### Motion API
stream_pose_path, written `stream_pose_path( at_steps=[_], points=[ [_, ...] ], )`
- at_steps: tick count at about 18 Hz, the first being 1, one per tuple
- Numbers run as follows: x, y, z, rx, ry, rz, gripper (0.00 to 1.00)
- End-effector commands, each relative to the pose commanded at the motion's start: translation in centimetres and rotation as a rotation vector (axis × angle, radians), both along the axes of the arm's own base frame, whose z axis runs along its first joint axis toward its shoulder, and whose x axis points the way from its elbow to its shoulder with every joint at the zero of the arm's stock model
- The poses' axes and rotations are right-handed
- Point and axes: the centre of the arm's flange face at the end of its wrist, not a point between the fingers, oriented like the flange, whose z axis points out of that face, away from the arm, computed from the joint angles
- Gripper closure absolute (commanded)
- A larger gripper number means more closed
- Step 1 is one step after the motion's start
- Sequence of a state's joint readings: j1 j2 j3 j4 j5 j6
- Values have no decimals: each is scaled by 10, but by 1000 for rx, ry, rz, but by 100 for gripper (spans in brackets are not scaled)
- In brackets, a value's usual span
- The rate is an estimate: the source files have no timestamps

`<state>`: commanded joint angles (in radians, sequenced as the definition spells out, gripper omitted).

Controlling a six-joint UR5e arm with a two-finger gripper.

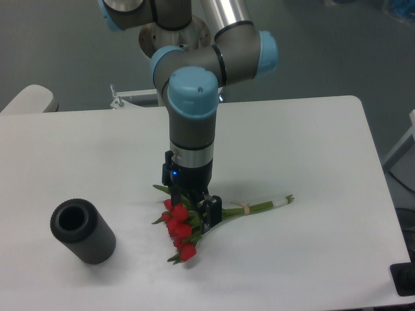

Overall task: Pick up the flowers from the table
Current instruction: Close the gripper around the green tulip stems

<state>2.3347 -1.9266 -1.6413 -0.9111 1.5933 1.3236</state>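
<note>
The flowers point(182, 228), red buds with green leaves and long green stems tied by a pale band point(245, 207), lie on the white table point(311, 155). The stems point right and the buds point to the front left. My gripper point(192, 206) is raised above the table, pointing straight down over the bunch just behind the buds. Its jaws stand apart above the bunch. One black finger point(211, 211) shows on the right. The other shows in front of the leaves and buds. The flowers rest on the table.
A black ribbed cylinder point(83, 231) stands upright at the front left of the table. The arm's base stands at the table's back edge. The table's right edge and front right corner are near a dark object point(405, 280).
</note>
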Motion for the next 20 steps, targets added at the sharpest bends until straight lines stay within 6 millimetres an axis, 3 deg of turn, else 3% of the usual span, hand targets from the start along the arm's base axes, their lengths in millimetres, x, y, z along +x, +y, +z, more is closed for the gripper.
stream_pose_path(
  at_steps=[5, 7, 10, 20],
  points=[
    [-13, 2, -59, -105, -38, 0, 0],
    [-18, 0, -65, -130, -37, 5, 0],
    [-16, -3, -89, -162, -57, 2, 0],
    [-8, -17, -121, -210, -91, -38, 0]
  ],
)
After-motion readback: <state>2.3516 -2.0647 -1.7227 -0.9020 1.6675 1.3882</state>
